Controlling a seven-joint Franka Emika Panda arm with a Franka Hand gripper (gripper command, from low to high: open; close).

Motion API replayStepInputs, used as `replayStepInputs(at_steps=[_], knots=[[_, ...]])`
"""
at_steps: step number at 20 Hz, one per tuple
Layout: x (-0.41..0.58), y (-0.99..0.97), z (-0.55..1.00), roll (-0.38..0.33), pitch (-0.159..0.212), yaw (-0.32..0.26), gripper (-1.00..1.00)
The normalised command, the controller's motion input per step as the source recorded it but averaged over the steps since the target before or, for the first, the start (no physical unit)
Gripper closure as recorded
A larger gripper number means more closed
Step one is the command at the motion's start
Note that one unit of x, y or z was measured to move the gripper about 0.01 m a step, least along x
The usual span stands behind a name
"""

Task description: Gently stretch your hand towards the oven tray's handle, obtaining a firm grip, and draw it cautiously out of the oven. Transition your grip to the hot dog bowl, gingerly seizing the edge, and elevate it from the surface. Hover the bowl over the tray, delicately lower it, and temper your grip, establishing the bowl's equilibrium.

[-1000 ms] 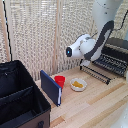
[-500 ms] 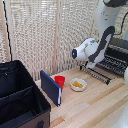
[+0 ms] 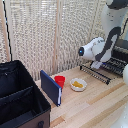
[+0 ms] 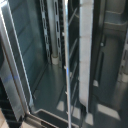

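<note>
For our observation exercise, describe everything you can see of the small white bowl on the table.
The bowl is small, round and cream-white, with a smooth, glossy look. It holds yellow-orange food. It stands upright on the light wooden table, just to the exterior view's right of a red cup and in front of the pulled-out wire rack. Nothing grips it; the arm is over by the rack.
</note>
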Motion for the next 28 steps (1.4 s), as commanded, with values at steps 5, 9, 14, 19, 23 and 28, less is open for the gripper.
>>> replayStepInputs(at_steps=[5, 9, 14, 19, 23, 28], knots=[[0.181, -0.47, 0.03, 0.24, 0.085, 0.022, -1.0], [0.1, -0.27, 0.0, 0.118, 0.055, 0.007, 1.0], [0.008, -0.11, 0.0, 0.024, 0.004, -0.004, 1.0], [0.0, -0.02, 0.0, 0.0, 0.0, -0.007, 1.0], [0.002, 0.08, -0.01, 0.02, 0.0, -0.018, 1.0], [0.008, 0.37, 0.0, 0.141, 0.0, -0.044, 1.0]])
